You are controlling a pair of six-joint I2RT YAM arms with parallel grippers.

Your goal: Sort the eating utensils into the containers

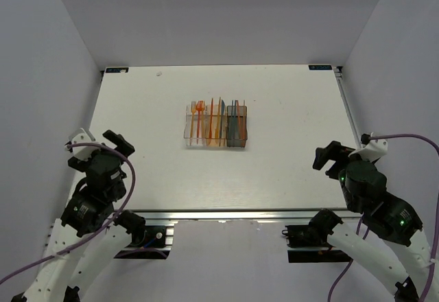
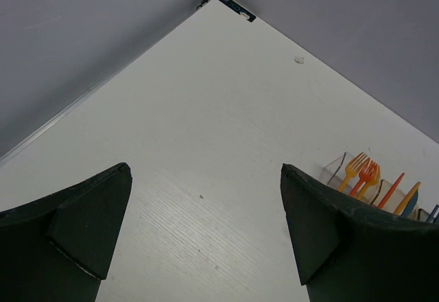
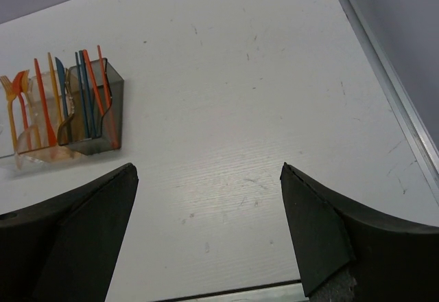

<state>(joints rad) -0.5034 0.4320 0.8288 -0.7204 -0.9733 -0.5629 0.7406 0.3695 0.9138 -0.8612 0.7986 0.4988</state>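
Note:
Three small containers stand in a row at the table's middle: a clear bin, a tan bin and a dark smoky bin. The eating utensils stand upright in them: orange forks in the clear bin, orange pieces in the tan one, orange and grey-blue pieces in the dark bin. The forks also show in the left wrist view. No loose utensil shows on the table. My left gripper is open and empty at the near left. My right gripper is open and empty at the near right.
White walls close the table on the left, back and right. A metal rail runs along the right edge and another along the near edge. A small white speck lies near the back left corner.

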